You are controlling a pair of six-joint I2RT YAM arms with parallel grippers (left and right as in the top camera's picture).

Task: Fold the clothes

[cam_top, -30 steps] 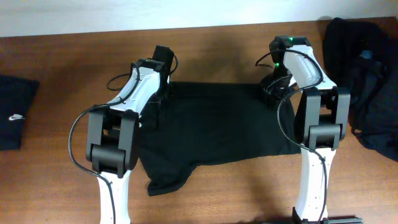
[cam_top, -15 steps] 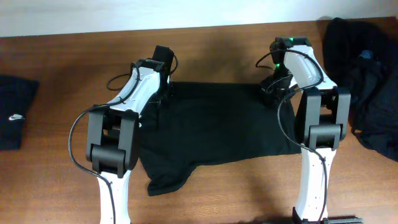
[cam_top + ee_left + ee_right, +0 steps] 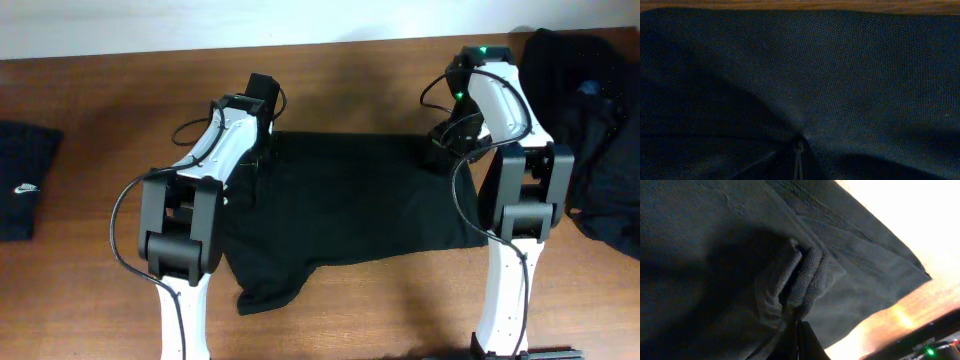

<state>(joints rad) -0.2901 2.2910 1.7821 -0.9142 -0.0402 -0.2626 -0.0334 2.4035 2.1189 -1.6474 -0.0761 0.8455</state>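
A shirt [image 3: 350,205] lies spread across the middle of the worktop [image 3: 350,75]. The left gripper [image 3: 799,156] is at its far left corner and the right gripper [image 3: 798,322] at its far right corner. A folded garment [image 3: 22,180] lies at the left edge, and a heap of clothes [image 3: 590,130] at the right edge.

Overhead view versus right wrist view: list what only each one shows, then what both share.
Only the overhead view: the whole outline of the spread black fabric T-shirt, the white-and-black left arm and right arm, a folded dark garment with a small white logo at the table's left edge, and a heap of dark clothes at the right. Only the right wrist view: a bunched fold of that shirt pinched in the shut right gripper. Both: the black shirt lying on the brown wooden table.
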